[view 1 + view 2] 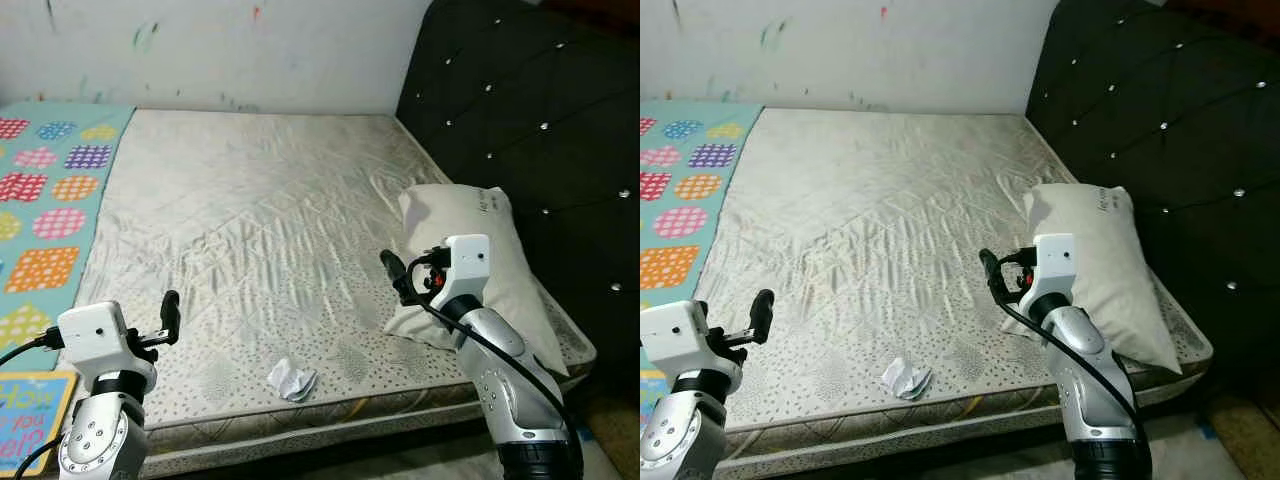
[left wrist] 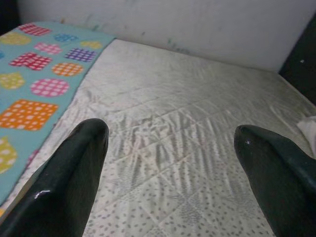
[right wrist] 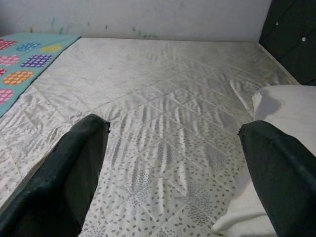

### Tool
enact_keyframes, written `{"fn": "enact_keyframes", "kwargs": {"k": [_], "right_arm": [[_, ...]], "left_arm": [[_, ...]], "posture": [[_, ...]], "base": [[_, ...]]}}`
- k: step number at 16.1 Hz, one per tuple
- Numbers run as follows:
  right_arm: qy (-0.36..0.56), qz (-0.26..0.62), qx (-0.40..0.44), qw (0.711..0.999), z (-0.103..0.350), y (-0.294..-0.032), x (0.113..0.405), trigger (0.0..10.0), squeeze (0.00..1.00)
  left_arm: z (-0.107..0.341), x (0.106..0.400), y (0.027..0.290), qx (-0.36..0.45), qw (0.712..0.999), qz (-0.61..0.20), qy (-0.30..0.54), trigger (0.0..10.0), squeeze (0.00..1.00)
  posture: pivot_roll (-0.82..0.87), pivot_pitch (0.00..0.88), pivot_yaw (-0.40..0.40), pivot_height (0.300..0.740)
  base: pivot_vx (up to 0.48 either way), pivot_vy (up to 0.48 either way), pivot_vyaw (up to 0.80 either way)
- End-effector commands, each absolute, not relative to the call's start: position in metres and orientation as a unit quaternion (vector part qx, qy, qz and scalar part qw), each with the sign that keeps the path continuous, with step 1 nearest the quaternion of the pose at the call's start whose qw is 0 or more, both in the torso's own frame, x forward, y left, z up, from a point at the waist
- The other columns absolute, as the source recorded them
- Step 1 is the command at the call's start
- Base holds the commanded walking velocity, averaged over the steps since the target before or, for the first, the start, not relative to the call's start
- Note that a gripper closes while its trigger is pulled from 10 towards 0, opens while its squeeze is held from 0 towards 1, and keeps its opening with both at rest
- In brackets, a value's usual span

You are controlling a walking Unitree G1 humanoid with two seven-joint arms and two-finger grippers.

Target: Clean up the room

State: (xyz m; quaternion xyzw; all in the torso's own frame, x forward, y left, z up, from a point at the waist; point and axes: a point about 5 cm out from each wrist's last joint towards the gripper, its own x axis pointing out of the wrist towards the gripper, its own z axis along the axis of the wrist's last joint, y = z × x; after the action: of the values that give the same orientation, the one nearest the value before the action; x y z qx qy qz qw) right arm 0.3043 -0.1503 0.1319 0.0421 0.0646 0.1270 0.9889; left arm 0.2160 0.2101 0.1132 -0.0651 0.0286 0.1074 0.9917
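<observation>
A crumpled white paper lies on the bare quilted mattress near its front edge. A white pillow rests at the mattress's right end against the black headboard. My left gripper hovers open over the front left corner of the mattress, left of the paper. Its wrist view shows both fingers spread wide with nothing between them. My right gripper is open too, held just left of the pillow and above and to the right of the paper.
A black tufted headboard stands along the right. A colourful spotted play mat borders the mattress on the left. A board with letters lies at the lower left. A paint-marked white wall closes the far side.
</observation>
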Motion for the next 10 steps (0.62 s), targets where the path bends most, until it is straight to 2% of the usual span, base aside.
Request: {"fn": "enact_keyframes", "kwargs": {"k": [1,10], "right_arm": [[0.054,0.128,0.038,0.99,0.1384,-0.1511,0.3064,10.0,0.0],[0.048,0.13,0.033,0.99,0.141,-0.1495,0.3099,10.0,0.0]], "left_arm": [[0.1155,0.2154,0.2094,-0.066,0.992,0.109,0.027,10.0,0.0],[0.1139,0.2212,0.2072,-0.071,0.991,0.109,0.027,10.0,0.0]], "posture": [[0.11,0.0,-0.111,0.74],[0.1,0.0,-0.115,0.74]], "base": [[0.0,0.311,0.0],[0.0,0.33,0.0]]}}
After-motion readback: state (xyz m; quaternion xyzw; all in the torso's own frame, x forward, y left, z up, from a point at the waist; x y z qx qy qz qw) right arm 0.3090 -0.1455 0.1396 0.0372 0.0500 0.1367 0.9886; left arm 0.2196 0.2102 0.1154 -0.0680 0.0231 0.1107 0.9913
